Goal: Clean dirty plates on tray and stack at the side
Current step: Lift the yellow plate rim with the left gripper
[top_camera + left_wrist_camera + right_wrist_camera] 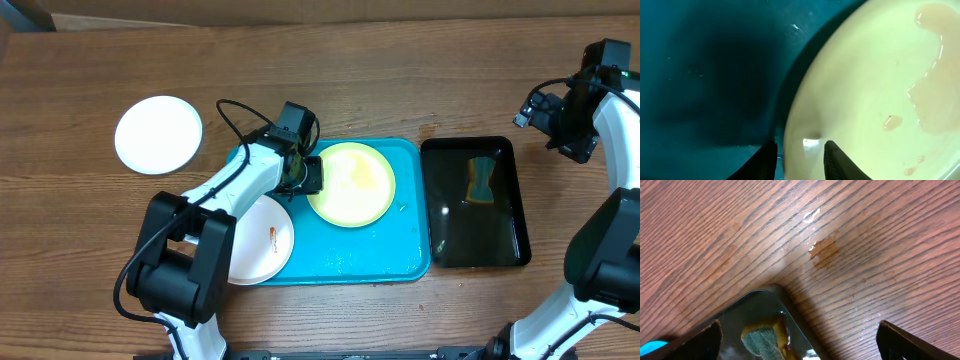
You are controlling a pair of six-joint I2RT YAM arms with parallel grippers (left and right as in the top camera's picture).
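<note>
Left gripper [800, 146] straddles the yellow-green plate [356, 186] at its left rim on the tray [380, 262]; right gripper [800, 331], spread wide, hovers well right of the tray.

Left arm [240, 180] extended, right end effector [799, 330] agape

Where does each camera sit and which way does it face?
Overhead: above the wooden table, facing down; left arm, right arm show.
Left wrist: on the left gripper, facing down at the rim of the round lime-green plate; fingertips show.
Right wrist: on the right gripper, facing down at wood and a corner of the black rectangular tray; fingertips spread.
Shared: overhead shows that plate and tray.
</note>
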